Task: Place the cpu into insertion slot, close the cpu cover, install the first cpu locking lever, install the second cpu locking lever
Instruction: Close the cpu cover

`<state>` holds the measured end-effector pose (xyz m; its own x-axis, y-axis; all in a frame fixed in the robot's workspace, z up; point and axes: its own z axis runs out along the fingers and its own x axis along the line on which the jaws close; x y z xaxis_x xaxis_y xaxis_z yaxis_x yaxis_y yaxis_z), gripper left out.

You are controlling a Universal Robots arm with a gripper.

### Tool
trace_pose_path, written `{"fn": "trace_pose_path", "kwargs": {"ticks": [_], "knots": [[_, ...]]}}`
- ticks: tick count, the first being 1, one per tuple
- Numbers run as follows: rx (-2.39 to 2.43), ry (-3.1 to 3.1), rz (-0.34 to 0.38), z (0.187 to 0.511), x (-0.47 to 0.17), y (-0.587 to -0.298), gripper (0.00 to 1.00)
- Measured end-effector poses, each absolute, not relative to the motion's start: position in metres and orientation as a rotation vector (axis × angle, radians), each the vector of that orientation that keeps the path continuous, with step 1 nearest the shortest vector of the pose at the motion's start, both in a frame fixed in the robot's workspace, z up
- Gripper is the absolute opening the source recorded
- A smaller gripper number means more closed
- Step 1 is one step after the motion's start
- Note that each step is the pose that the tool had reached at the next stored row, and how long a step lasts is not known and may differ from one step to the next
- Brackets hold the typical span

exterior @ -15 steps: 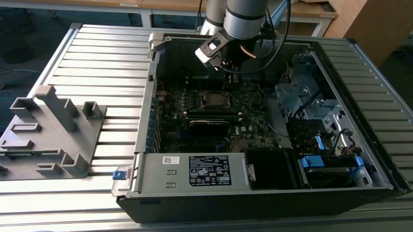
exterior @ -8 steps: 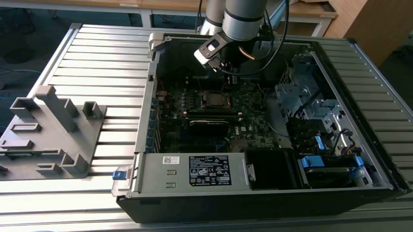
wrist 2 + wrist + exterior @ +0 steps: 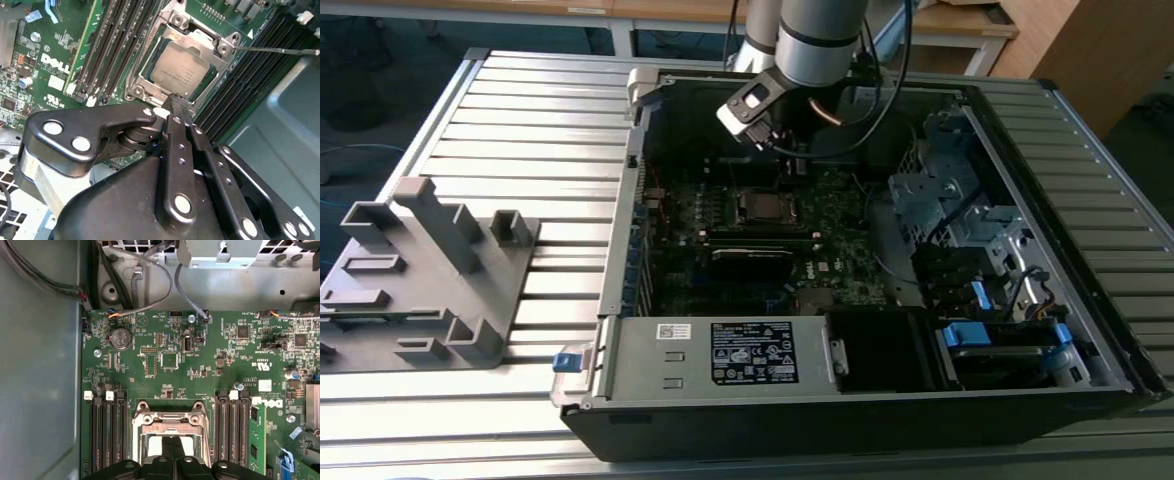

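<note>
One slatted grey metal table [image 3: 520,120] carries everything. An open black computer case [image 3: 854,432] lies on it with a green motherboard [image 3: 841,215] flat inside. A grey plastic fixture with upright blocks [image 3: 420,270] sits on the table at the exterior view's left, apart from the case. A silver-grey robot arm [image 3: 817,35] reaches down into the case. Its black two-finger gripper [image 3: 781,150] hangs over the board near the insertion slot [image 3: 761,205], a small square dark socket with a silver rim. In both wrist views the gripper [image 3: 176,100] [image 3: 173,442] has its fingers pressed together with nothing between them, tip just at the socket's edge; contact cannot be told. Long black memory slots [image 3: 107,430] flank the socket on both sides. The cpu cover [image 3: 150,55], a thin shiny silver frame with a square window, lies down flat over the socket. The cpu [image 3: 180,70], a small flat square chip with a dull silver-grey top, sits in the slot and shows through that window. A thin silver wire locking lever [image 3: 280,50] runs out from one socket corner across the memory slots; whether it is latched cannot be told.
</note>
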<state>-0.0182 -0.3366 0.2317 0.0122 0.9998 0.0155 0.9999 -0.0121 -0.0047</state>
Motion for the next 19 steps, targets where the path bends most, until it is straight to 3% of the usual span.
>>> {"fn": "trace_pose_path", "kwargs": {"ticks": [19], "knots": [[-2.219,-2.204,-0.012,0.2244,-0.0234,-0.3366,0.11]]}}
